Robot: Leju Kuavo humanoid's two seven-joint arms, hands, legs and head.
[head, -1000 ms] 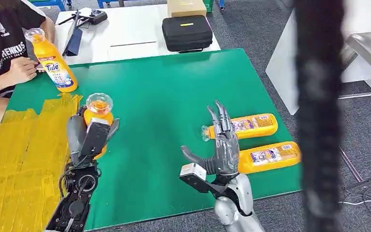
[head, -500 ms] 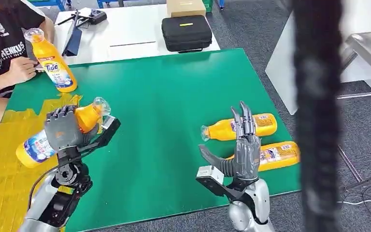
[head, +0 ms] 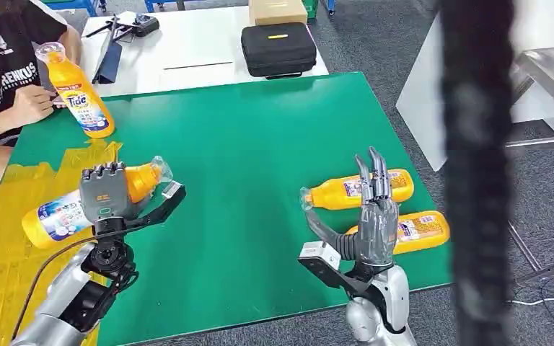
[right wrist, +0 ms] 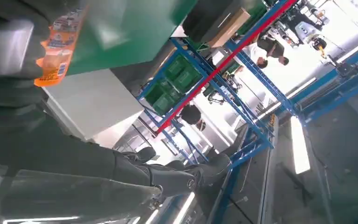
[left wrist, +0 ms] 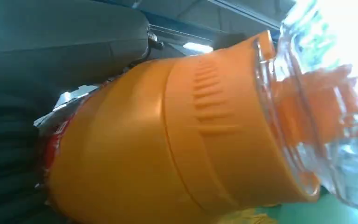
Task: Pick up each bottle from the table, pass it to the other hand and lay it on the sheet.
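Head view: bottle (head: 65,209) in L robot hand (head: 104,196)

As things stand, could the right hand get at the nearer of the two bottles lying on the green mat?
Probably yes. The right hand is open, holds nothing, and hovers well above the nearer lying bottle, with nothing between them. The left hand is busy gripping another bottle.

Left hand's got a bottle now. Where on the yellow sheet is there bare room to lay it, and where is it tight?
The yellow sheet lies bare under and in front of the left hand holding the bottle. Its far end is tighter: the upright Tide bottle and a person's hand sit there. Two bottles lie well below the right hand.
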